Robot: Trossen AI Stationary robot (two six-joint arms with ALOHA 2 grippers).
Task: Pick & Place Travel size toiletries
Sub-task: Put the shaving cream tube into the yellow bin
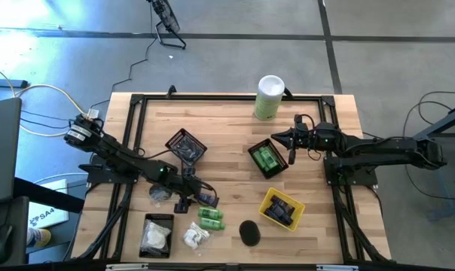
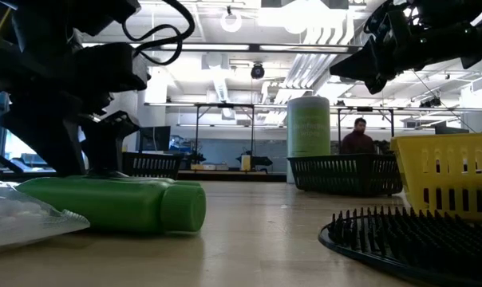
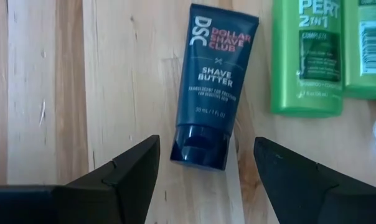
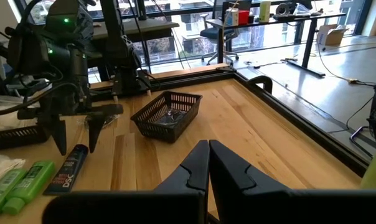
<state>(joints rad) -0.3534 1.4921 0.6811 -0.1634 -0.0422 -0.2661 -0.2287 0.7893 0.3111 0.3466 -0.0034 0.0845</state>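
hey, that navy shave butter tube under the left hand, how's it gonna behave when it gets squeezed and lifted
The navy tube looks like soft plastic, so it probably dents a little under the open left hand. It lies flat on the wooden table, so rolling seems unlikely. Its small size suggests it is light, though the glossy skin might slip.

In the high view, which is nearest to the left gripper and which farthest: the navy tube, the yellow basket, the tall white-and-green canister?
From the left gripper, open above the table:
1. Navy tube, right beside it, lying between its fingers in the left wrist view.
2. Yellow basket, off toward the right arm's side.
3. White-and-green canister, at the far edge.
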